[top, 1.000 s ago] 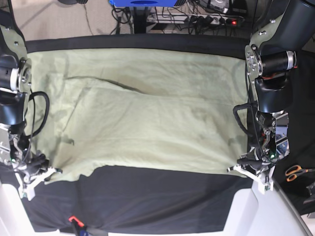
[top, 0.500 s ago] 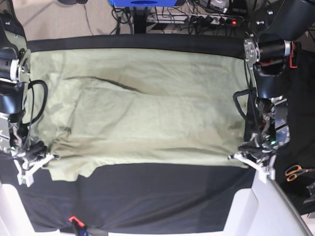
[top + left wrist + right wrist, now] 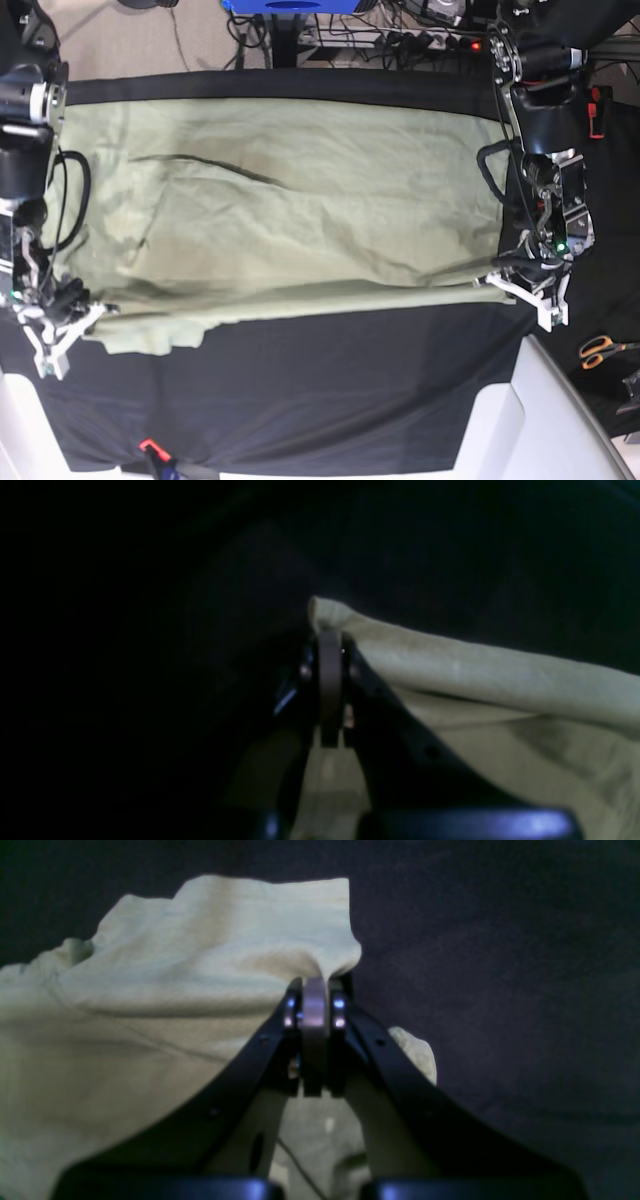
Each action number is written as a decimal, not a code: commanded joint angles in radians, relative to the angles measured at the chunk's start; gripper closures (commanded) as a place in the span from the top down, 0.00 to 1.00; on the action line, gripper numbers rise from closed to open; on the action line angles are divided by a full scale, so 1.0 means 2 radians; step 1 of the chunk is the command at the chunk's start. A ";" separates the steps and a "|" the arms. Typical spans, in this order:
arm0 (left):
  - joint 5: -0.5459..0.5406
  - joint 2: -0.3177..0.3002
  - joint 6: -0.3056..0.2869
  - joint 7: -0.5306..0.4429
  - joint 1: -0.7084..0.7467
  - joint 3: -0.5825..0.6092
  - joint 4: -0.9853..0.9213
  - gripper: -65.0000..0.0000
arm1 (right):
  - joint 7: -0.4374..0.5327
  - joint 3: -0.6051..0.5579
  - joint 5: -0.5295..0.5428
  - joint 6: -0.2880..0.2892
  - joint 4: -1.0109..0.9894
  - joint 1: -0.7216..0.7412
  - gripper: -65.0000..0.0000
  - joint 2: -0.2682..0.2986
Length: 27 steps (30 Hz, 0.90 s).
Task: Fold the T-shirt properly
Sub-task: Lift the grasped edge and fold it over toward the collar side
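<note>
The pale green T-shirt (image 3: 290, 210) lies spread wide across the black tablecloth (image 3: 330, 390). Its near edge is raised and stretched between the two grippers. On the right side of the base view, my left gripper (image 3: 503, 283) is shut on the near right corner of the cloth. The left wrist view shows the fingers pressed together with the T-shirt (image 3: 475, 670) bunched at my left gripper (image 3: 329, 632). On the base view's left, my right gripper (image 3: 92, 312) is shut on the near left corner. In the right wrist view the T-shirt (image 3: 200, 965) drapes over my shut right gripper (image 3: 315, 984).
Orange-handled scissors (image 3: 600, 350) lie on the cloth at the right edge. A small orange-red object (image 3: 148, 446) sits at the near edge. White table corners (image 3: 560, 420) flank the front. Cables and a power strip (image 3: 430, 40) lie on the floor behind.
Both grippers have moved toward the far side of the table, carrying the shirt's near edge with them. More black cloth shows in front. Both stay shut.
</note>
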 commanded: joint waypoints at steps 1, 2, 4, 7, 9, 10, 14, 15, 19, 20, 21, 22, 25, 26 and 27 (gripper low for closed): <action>0.000 -0.002 0.002 -0.012 -0.005 -0.001 0.022 0.00 | 0.001 0.015 0.003 -0.002 0.020 0.003 0.00 0.008; 0.000 0.001 0.002 -0.012 0.001 -0.001 0.034 0.00 | -0.007 0.026 0.003 -0.002 0.032 -0.005 0.00 0.007; 0.000 0.003 0.002 -0.009 0.014 -0.001 0.057 0.00 | -0.022 0.035 0.003 -0.002 0.046 -0.014 0.00 0.007; 0.000 0.003 0.001 0.020 0.024 -0.001 0.085 0.00 | -0.042 0.036 0.003 -0.002 0.060 -0.027 0.00 0.007; 0.000 0.003 0.001 0.034 0.035 -0.002 0.105 0.00 | -0.052 0.036 0.003 -0.002 0.072 -0.037 0.00 0.007; 0.000 0.003 0.001 0.037 0.042 -0.002 0.118 0.00 | -0.059 0.036 0.003 -0.002 0.081 -0.044 0.00 0.006; 0.000 0.003 0.001 0.050 0.065 -0.001 0.154 0.00 | -0.076 0.036 0.004 -0.002 0.119 -0.073 0.00 0.005; 0.000 0.003 0.001 0.053 0.068 -0.001 0.159 0.00 | -0.079 0.036 0.004 -0.002 0.125 -0.079 0.00 0.005; 0.000 0.003 0.001 0.056 0.088 -0.001 0.173 0.00 | -0.097 0.037 0.004 -0.002 0.154 -0.103 0.00 0.005; 0.000 0.003 0.001 0.056 0.093 -0.001 0.177 0.00 | -0.102 0.037 0.004 -0.002 0.161 -0.108 0.00 0.005; 0.000 0.003 0.001 0.056 0.099 -0.001 0.183 0.00 | -0.106 0.039 0.004 -0.002 0.168 -0.114 0.00 0.000; 0.000 0.003 0.001 0.056 0.105 -0.001 0.189 0.00 | -0.108 0.050 0.004 -0.002 0.175 -0.121 0.00 -0.006; 0.000 0.003 0.000 0.056 0.127 -0.001 0.209 0.00 | -0.119 0.075 0.003 -0.002 0.198 -0.140 0.00 -0.018; 0.000 0.003 0.000 0.056 0.134 -0.001 0.214 0.00 | -0.122 0.076 0.003 -0.002 0.204 -0.146 0.00 -0.020; 0.000 0.003 0.000 0.056 0.139 -0.001 0.219 0.00 | -0.127 0.076 0.003 -0.002 0.211 -0.150 0.00 -0.021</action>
